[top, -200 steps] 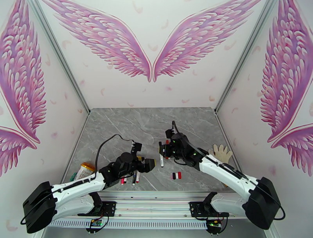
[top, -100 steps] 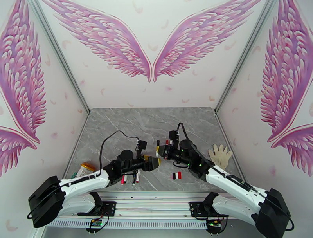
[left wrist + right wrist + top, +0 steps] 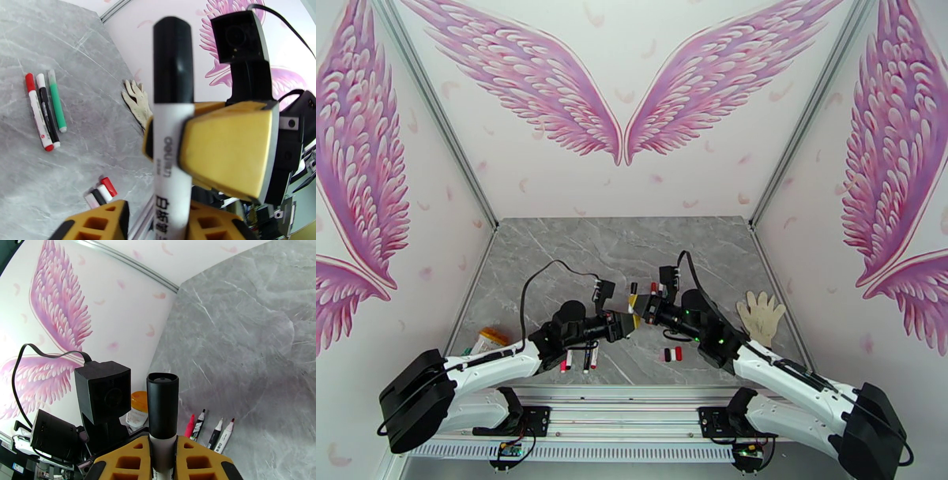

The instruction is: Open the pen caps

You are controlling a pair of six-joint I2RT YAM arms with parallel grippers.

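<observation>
Grey marble worktop below, the black-capped pen hangs crosswise between both arms. The right jaws clench its barrel just under the pen cap, which points far. The left jaws flank the barrel lower down; whether clamped, I cannot tell.

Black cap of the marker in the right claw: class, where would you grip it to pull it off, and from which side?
Probably mid-length on the black cap, pinching its round sides, approaching from its free end: it stands clear beyond the right claw, which clamps the white barrel below.
</observation>
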